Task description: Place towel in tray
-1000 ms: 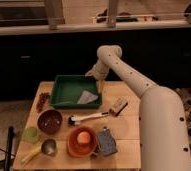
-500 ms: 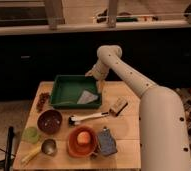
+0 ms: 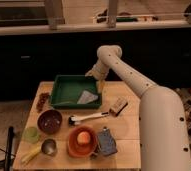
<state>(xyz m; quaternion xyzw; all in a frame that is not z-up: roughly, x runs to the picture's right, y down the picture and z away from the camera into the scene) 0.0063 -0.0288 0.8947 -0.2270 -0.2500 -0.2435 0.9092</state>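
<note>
The dark green tray (image 3: 64, 90) stands at the back left of the wooden table. The small pale grey-blue towel (image 3: 87, 97) lies inside the tray, at its right end. My gripper (image 3: 100, 86) hangs at the end of the white arm, just past the tray's right rim and a little above the towel. It is apart from the towel.
On the table are a maroon bowl (image 3: 50, 121), an orange bowl (image 3: 82, 141) with a fruit in it, a folded blue-grey patterned cloth (image 3: 106, 141), a white-handled tool (image 3: 88, 118), a brush (image 3: 118, 106), a green cup (image 3: 31, 134), and a metal scoop (image 3: 48, 147).
</note>
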